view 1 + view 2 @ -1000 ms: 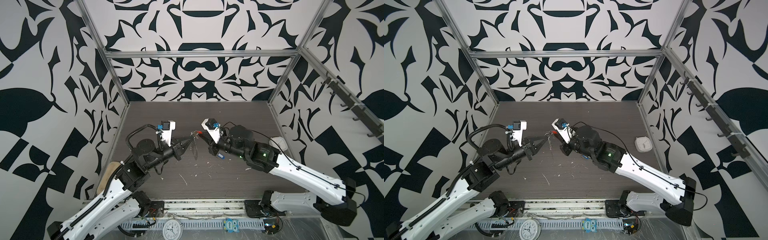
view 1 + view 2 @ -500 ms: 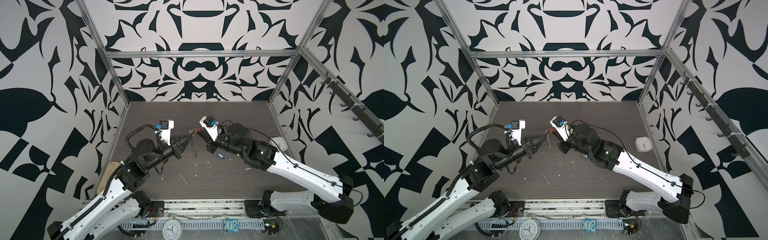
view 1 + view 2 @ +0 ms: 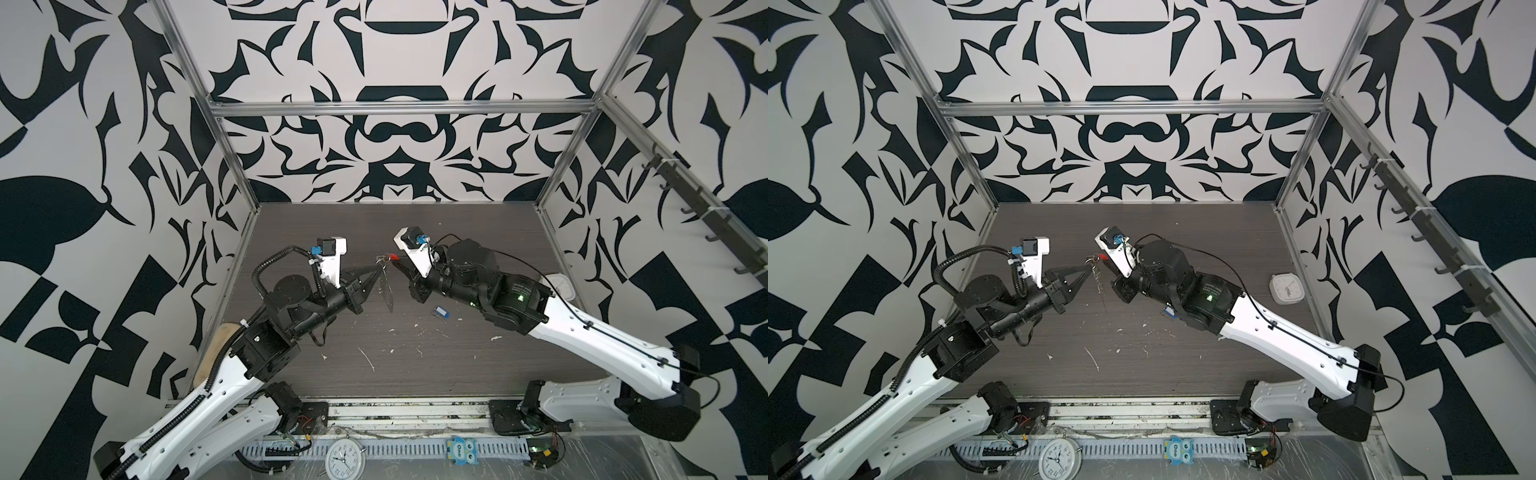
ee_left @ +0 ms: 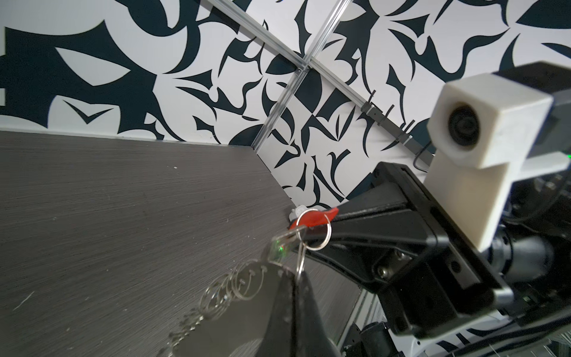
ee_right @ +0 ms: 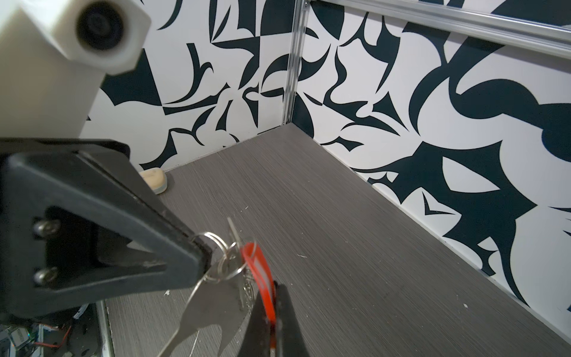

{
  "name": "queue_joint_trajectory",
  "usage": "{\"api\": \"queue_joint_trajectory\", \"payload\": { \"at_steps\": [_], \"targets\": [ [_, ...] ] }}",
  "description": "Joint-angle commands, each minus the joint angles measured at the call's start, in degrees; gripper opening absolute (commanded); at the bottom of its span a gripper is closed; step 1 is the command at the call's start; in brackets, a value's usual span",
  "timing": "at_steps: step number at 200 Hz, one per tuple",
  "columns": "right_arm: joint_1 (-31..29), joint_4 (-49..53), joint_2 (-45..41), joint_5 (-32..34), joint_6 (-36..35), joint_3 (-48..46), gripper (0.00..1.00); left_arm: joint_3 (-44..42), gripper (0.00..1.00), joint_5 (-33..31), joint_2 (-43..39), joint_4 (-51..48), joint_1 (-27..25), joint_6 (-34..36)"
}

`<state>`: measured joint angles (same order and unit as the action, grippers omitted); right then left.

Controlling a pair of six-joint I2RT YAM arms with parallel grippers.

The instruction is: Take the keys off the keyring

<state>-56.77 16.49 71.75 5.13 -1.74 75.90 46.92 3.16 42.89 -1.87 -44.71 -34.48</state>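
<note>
Grey wood-grain table [image 3: 415, 374], flecked with white scuffs, floors a booth with black-and-white patterned walls. Nearest, well in front of the keyring [image 5: 220, 244], a round clock [image 3: 345, 460] lies by the front rail. The blue key [image 3: 441, 312] lies on the table, in front of the keyring and to its right. The keyring hangs above the table. The left gripper [image 3: 377, 270] is pinched on its ring, and the right gripper [image 3: 399, 262] is clamped on the red key [image 5: 262, 278] still threaded on it. Beyond the keyring the table is bare to the back wall.

Red key [image 4: 315, 218] ringed; blue key [image 3: 441, 312] loose
</note>
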Motion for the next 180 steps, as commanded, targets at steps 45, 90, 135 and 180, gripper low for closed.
{"api": "queue_joint_trajectory", "payload": {
  "at_steps": [45,90,135,180],
  "targets": [
    [1.8,-10.8,-1.2,10.1,0.7,11.4,0.0,0.6,0.0,-3.4,2.1,-15.3,-1.6,1.6],
    [1.8,-1.4,2.0,4.2,-4.4,20.0,0.0,1.7,0.0,0.0,3.5,-17.1,-1.6,2.3],
    [1.8,5.0,4.2,2.1,-9.0,26.3,0.0,3.4,0.0,2.2,6.1,-20.5,-1.6,3.5],
    [1.8,13.7,8.5,-2.2,-14.6,34.6,0.0,4.3,0.0,4.0,6.7,-21.7,-1.6,5.2]
  ]
}}
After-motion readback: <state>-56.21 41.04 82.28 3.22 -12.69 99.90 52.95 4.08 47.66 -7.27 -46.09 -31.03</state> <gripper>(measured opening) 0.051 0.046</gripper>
